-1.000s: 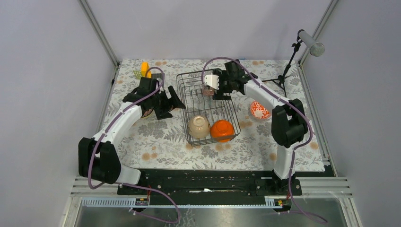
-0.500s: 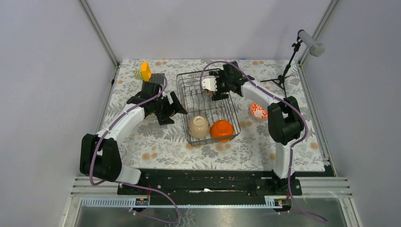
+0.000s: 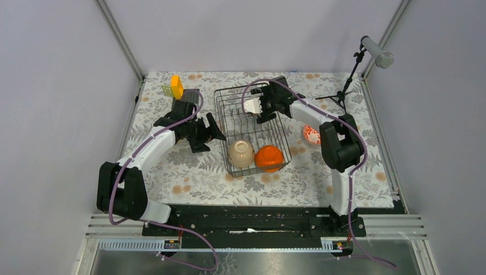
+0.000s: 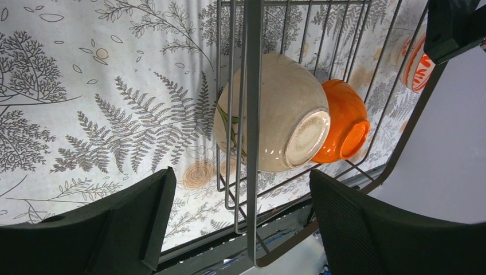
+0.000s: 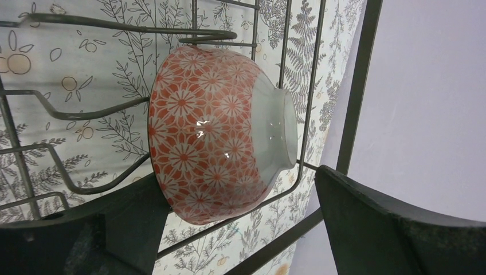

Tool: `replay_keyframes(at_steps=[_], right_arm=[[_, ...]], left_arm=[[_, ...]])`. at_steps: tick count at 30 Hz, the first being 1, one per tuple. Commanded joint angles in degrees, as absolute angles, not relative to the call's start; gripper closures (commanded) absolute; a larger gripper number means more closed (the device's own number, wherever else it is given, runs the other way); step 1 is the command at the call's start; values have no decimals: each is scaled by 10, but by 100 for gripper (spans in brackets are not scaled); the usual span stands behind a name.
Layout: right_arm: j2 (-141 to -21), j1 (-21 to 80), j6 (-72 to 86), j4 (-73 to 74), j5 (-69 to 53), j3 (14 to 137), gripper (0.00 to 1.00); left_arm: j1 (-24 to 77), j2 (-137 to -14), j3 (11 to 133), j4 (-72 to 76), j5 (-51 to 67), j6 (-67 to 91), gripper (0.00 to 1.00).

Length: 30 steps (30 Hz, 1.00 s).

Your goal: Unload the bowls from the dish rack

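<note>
The black wire dish rack (image 3: 225,127) stands mid-table. A beige bowl (image 3: 241,153) with a green leaf pattern and a plain orange bowl (image 3: 269,157) lie upside down at its near end; both show in the left wrist view, beige (image 4: 275,114) and orange (image 4: 344,123). A cream bowl with red lattice (image 5: 212,132) lies on its side at the rack's far end. My right gripper (image 5: 240,223) is open, its jaws on either side of this bowl. My left gripper (image 3: 209,129) is open and empty just left of the rack. A white bowl with red bands (image 3: 312,134) sits on the table right of the rack.
A yellow object (image 3: 176,87) and a dark item (image 3: 193,96) stand at the back left. A microphone stand (image 3: 348,80) is at the back right. The rack's rim wire (image 4: 252,114) crosses between my left fingers. Floral cloth covers the table.
My left gripper has moved down a little and toward the rack's near end. My right gripper has shifted a little left over the rack's far end, around the lattice bowl.
</note>
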<state>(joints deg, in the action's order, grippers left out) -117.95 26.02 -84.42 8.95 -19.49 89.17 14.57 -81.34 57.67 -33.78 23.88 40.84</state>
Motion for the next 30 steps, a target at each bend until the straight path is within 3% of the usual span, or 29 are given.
replay_keyframes(at_steps=[1,13,23,30], right_arm=[[-1196,263,-874,86,-231,899,0],[-1238,269,-887,146,-255,942,2],[-1240,269,-891,176,-260,961,33],[-1216,269,-898,178,-218,958,36]], left_arm=[[149,-799,572,-339,225,384,9],[148,-794,557,-346,213,372,9],[149,-799,559,-341,198,364,9],[149,-800,562,-341,198,363,9]])
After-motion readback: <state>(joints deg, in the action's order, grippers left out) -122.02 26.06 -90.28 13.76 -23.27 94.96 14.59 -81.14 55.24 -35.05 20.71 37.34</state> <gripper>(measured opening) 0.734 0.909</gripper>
